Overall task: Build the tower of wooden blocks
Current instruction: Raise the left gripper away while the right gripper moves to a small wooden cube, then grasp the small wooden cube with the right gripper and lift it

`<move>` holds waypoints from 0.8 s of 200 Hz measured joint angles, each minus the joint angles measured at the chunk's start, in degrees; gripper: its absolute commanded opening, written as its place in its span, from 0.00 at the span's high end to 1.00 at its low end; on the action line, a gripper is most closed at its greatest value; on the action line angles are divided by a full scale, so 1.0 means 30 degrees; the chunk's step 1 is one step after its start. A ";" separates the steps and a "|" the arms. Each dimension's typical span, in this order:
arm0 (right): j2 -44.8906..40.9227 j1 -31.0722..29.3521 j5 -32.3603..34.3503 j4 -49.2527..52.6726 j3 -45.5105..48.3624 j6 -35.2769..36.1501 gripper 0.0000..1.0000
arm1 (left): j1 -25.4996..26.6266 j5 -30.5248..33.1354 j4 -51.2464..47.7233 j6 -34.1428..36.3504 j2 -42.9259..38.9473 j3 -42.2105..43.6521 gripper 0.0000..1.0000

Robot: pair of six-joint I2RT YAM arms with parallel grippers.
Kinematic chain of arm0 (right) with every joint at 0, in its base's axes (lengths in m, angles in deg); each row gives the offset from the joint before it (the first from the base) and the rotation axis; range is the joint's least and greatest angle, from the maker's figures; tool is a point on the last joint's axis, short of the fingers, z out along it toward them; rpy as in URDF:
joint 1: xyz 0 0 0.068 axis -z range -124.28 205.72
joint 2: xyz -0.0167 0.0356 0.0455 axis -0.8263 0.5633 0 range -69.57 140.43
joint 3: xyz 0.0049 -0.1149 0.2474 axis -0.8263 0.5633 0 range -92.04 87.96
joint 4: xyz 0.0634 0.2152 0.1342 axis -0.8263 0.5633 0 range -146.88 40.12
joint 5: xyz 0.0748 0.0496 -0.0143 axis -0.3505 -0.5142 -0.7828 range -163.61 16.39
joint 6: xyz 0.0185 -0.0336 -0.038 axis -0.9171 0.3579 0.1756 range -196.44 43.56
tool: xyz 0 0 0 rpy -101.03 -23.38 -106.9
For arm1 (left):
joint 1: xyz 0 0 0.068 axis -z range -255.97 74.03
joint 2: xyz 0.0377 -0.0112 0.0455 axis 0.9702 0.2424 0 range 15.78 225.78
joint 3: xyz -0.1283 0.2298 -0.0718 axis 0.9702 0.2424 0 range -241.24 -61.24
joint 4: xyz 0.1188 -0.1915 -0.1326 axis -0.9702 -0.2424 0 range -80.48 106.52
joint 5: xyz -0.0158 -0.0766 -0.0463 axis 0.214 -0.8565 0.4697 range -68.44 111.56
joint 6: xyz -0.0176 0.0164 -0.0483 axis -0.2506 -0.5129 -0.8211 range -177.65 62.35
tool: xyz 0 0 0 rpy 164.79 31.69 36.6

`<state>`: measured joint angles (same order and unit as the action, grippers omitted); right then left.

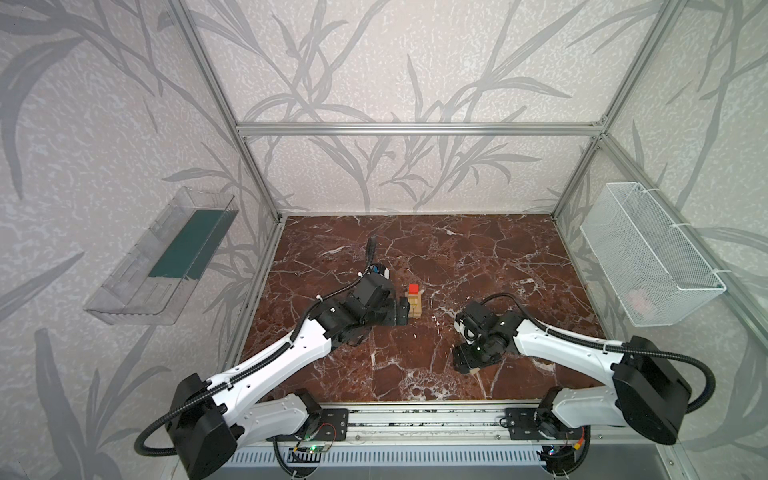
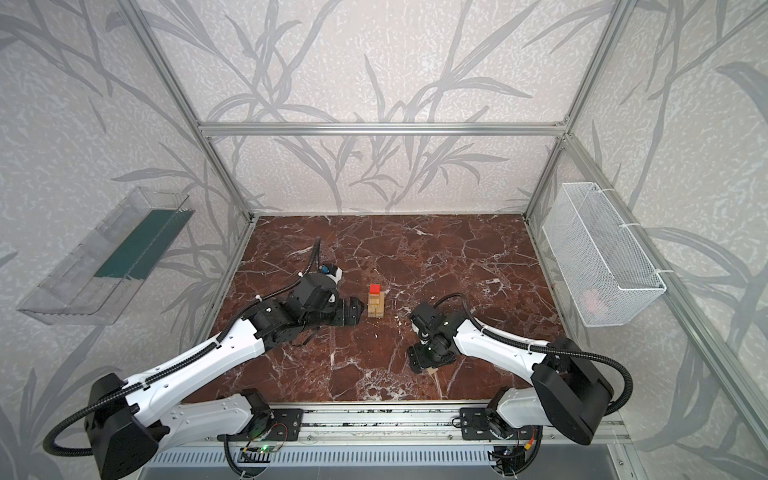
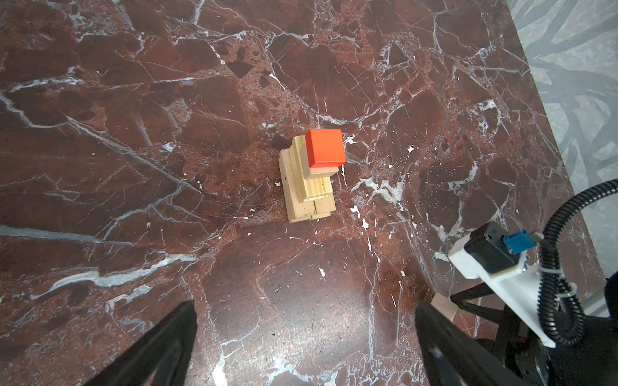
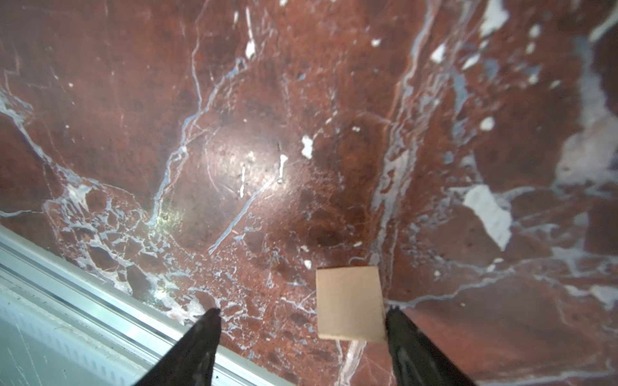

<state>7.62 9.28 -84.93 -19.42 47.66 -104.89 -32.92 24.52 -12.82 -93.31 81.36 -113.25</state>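
- The tower (image 3: 309, 187) is standing near the middle of the marble table (image 1: 478, 249). Its pale bars (image 3: 294, 197) are lying in layers, and the red cube (image 3: 325, 148) is sitting on a pale cube (image 3: 321, 171) toward one end.
- The left gripper (image 1: 401, 311) is hovering just beside the tower at its 8 o'clock, jaws spread wide and carrying nothing.
- The right gripper (image 4: 302, 310) is working well apart from the tower, at about its 5 o'clock. Its jaws are standing apart around a loose pale block (image 4: 349, 304), one jaw touching or nearly touching it and the other clear, so it is not gripping yet.
- The build is looking mostly done, with that block seemingly the last piece waiting to be carried over and placed.
- No other loose blocks are showing.
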 measured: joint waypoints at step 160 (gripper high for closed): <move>0.1851 -0.2149 0.3716 0.1362 -0.0889 -0.4473 0.55 | -0.0015 0.0080 -0.0007 -0.0138 -0.0335 0.0291 0.00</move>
<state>13.17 2.83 -73.78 -15.34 45.00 -118.31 -32.97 24.76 -12.84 -93.72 80.35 -112.38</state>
